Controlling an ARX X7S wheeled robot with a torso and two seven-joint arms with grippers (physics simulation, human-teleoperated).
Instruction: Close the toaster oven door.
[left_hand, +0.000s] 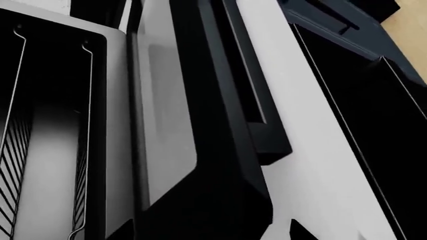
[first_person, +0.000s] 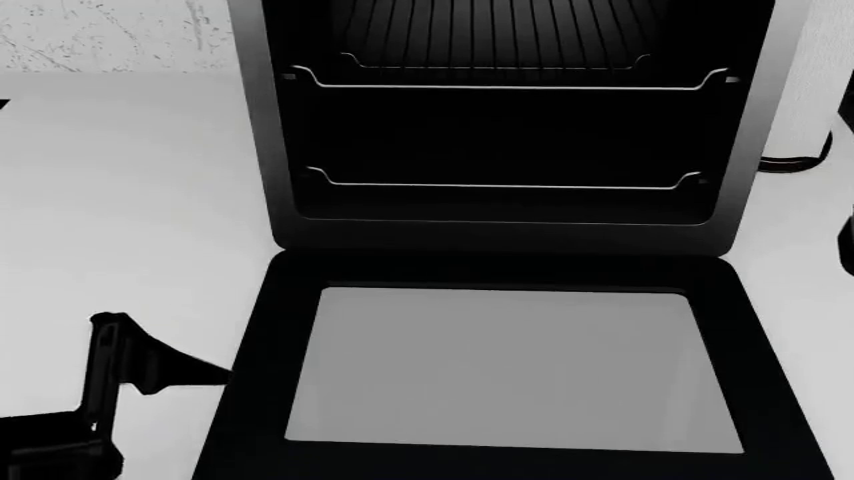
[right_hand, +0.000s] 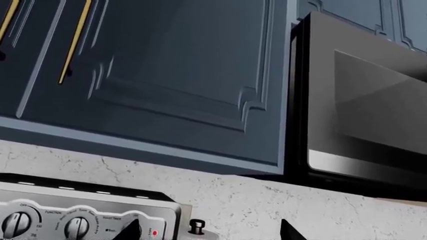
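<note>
1. The toaster oven (first_person: 521, 120) stands ahead of me in the head view, cavity open, two wire racks (first_person: 507, 82) visible inside.
2. The toaster oven door (first_person: 514, 365) is fully lowered, held level above the white countertop (first_person: 120, 200) toward 6 o'clock of the oven, glass window facing up. Its handle is not visible in the head view.
3. My left gripper (first_person: 127, 355) sits at about 8 o'clock in the head view, just beside the door's left edge; contact cannot be confirmed. Only a dark finger shows, so I cannot tell whether the jaws are spread or pressed together.
4. The left wrist view shows the door panel (left_hand: 167, 110) and the oven opening (left_hand: 53, 140) close up.
5. My right gripper's fingertips (right_hand: 288, 231) appear apart, holding nothing, facing blue cabinets (right_hand: 167, 75), a microwave (right_hand: 363, 110) and a knobbed control panel (right_hand: 73, 220).
</note>
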